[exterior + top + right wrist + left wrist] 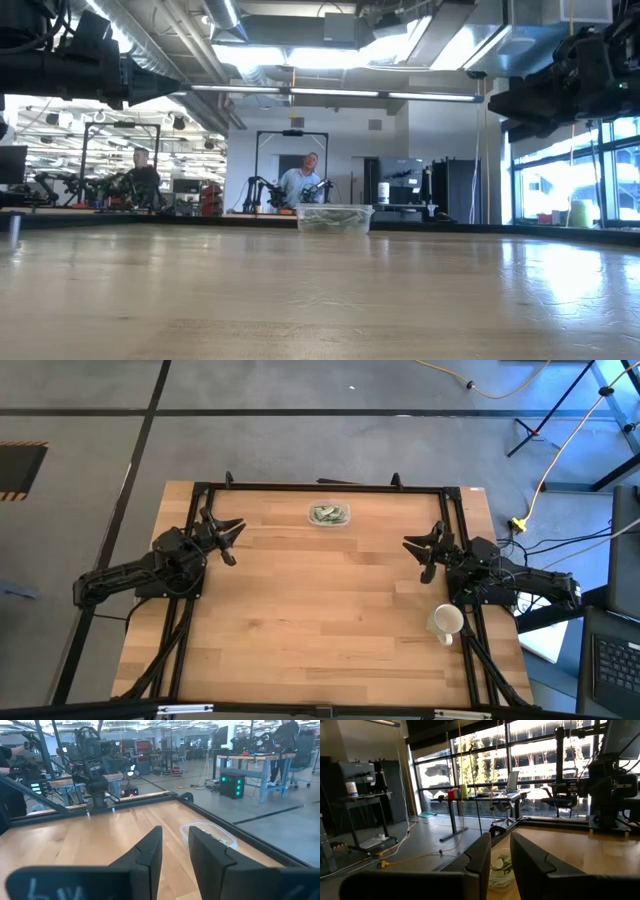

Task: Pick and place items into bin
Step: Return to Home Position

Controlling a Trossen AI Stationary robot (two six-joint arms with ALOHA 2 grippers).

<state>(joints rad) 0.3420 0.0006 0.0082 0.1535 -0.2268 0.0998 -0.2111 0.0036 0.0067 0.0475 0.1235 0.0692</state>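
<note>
Left arm is sitting folded at the table's [300, 630] left edge. The left gripper [235, 542] is standing slightly parted and gripping nothing. Right arm is posing likewise at the right edge, with the right gripper [414, 557] part-open and empty. Bin [347, 516] is standing at mid far edge, well apart from both, with packets [326, 513] lying inside. Only the high view is showing the white cup [446, 622] near the right edge.

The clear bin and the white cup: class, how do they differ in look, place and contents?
The bin is clear with low walls; the cup is opaque white. The bin holds green and white packets; no packets show in the cup. The bin sits midway along the far edge; the cup sits close beside the right arm. Both rest on the wooden table.
</note>
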